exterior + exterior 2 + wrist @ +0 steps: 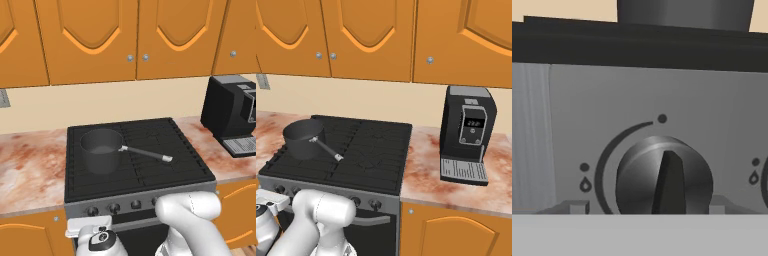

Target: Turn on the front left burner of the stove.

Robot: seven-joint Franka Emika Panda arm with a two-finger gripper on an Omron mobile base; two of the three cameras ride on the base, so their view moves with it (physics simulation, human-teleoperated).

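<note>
— Where are your fingers right now?

— Right up against the knob [664, 176] at the left end of the row on the grey front panel [637, 95] of the stove [137, 150]. My fingertips [578, 206] poke up either side of it, one left, one right, so I am spread wide with the knob between. Whether I touch it, I cannot tell.

— How does the knob stand?

— Its raised rib runs nearly upright, leaning a little to the right at the top. A curved line sweeps round its left side, ending in a dot above; a small flame mark sits lower left.

— And the front left burner?

— The front left burner [90, 175] is the near-left quarter of black ribbed grate, just above the knob row. The grey saucepan [102, 149] stands on the left side of the grates, its handle [146, 153] pointing right toward the middle.

— What else is around?

— My gripper [88, 226] hangs low before the stove's left end. A black coffee machine [466, 134] stands on the marbled counter [431, 170] to the right, orange cabinets [100, 40] above.
</note>
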